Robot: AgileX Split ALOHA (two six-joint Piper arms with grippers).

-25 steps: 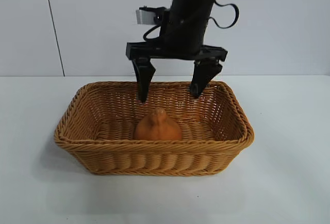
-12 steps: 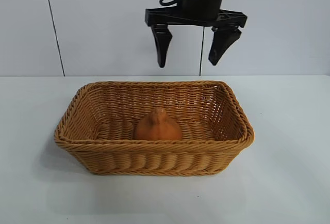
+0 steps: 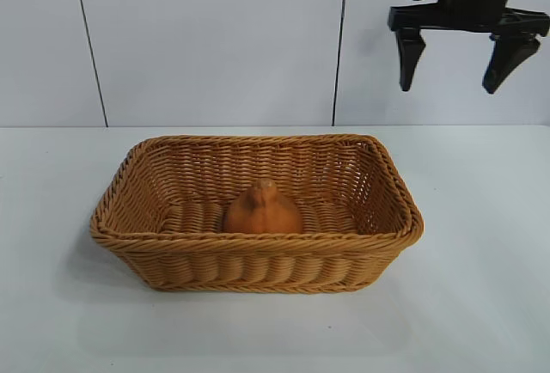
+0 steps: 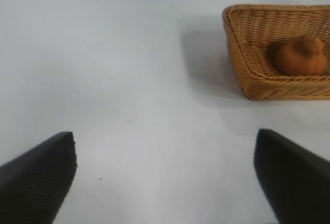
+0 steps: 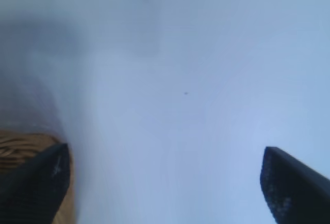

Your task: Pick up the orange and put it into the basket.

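One orange (image 3: 263,210) upright in basket (image 3: 258,261), tip up | right tool (image 3: 457,64) wide open, empty

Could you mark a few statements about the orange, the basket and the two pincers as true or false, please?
1. The orange lies inside the basket. True.
2. The right pincer grips the orange. False: it is open and empty, high above the table, right of the basket.
3. The basket is tipped on its side. False: it stands upright on the white table.
4. The left pincer is open over bare table, apart from the basket. True.
5. The basket holds two fruits. False: only the orange.
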